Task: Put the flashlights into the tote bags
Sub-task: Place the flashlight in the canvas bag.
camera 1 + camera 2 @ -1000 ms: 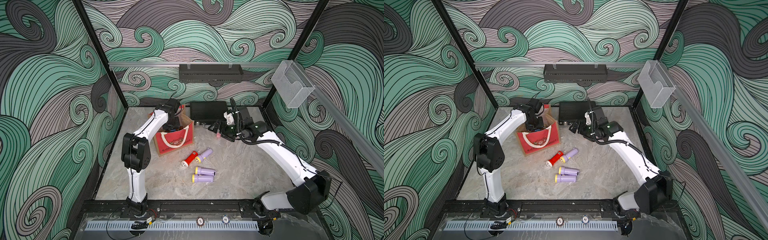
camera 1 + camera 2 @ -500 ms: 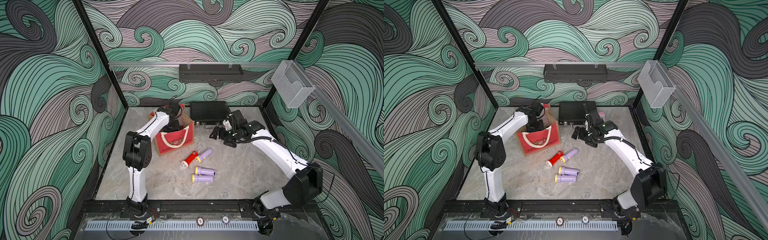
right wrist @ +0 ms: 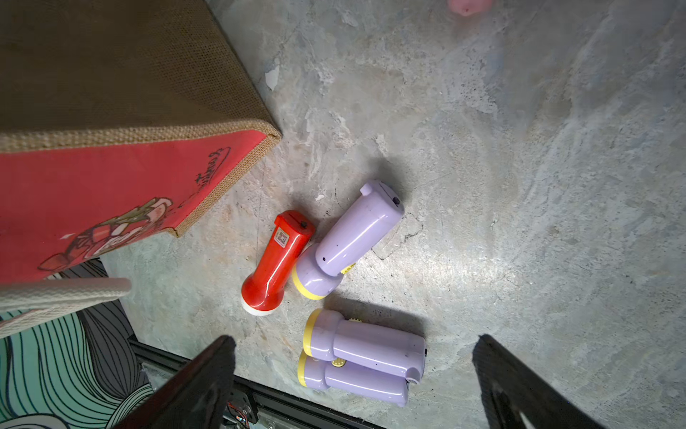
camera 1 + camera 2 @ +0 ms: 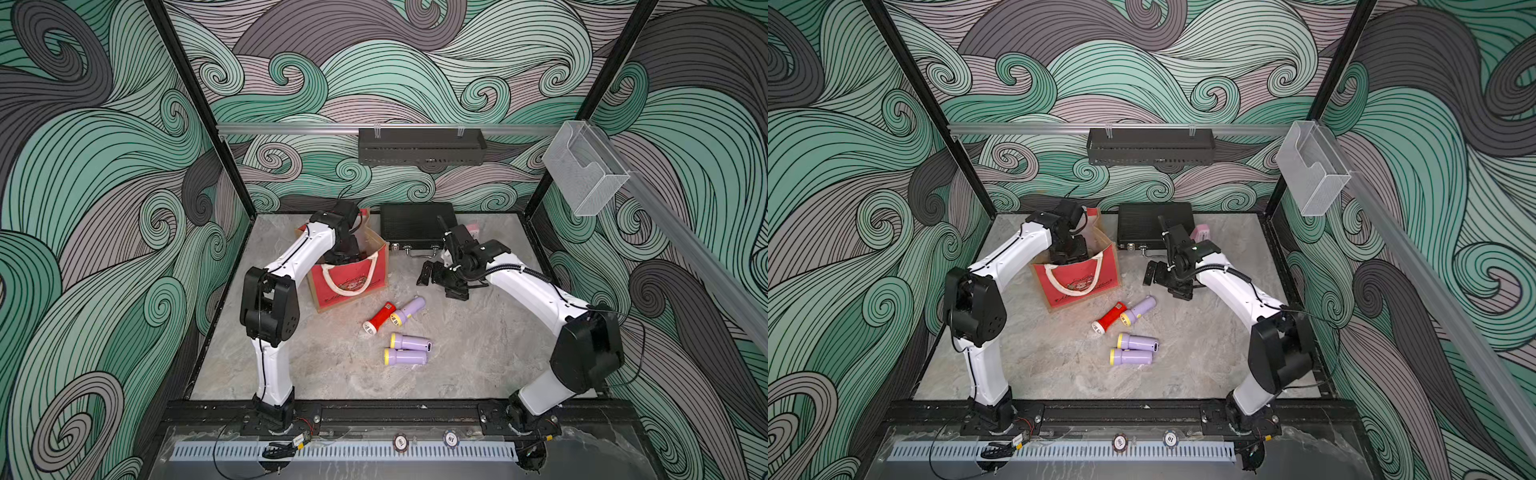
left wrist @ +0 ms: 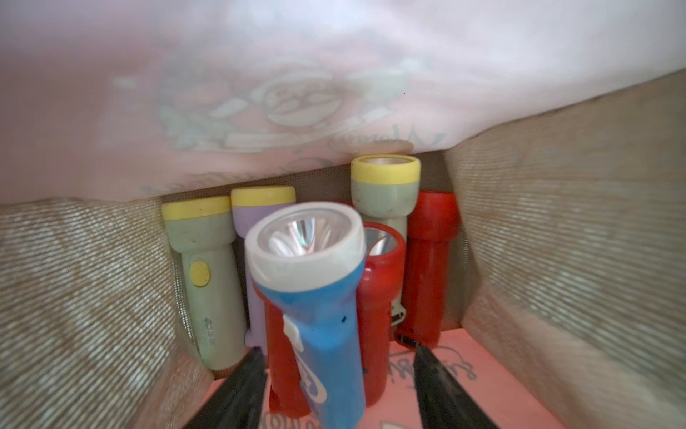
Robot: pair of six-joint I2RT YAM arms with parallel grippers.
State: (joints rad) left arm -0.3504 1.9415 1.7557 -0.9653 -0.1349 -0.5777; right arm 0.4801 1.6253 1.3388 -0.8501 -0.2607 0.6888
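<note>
In the right wrist view I saw the tote bag [image 3: 111,74] as coarse, matt brown jute with a smoother red printed cloth front and a soft woven off-white handle [image 3: 55,297], on a tabletop [image 3: 519,185] that looked like mottled grey stone, mostly matt. The red flashlight [image 3: 276,260] and the lilac flashlights [image 3: 356,230] were smooth, glossy plastic that caught highlights. In the left wrist view the blue flashlight [image 5: 319,315] was glossy plastic too, with a mirror-bright reflector [image 5: 300,237], and near the frame's centre in a top view the black case [image 4: 415,222] looked matt and ribbed.
</note>
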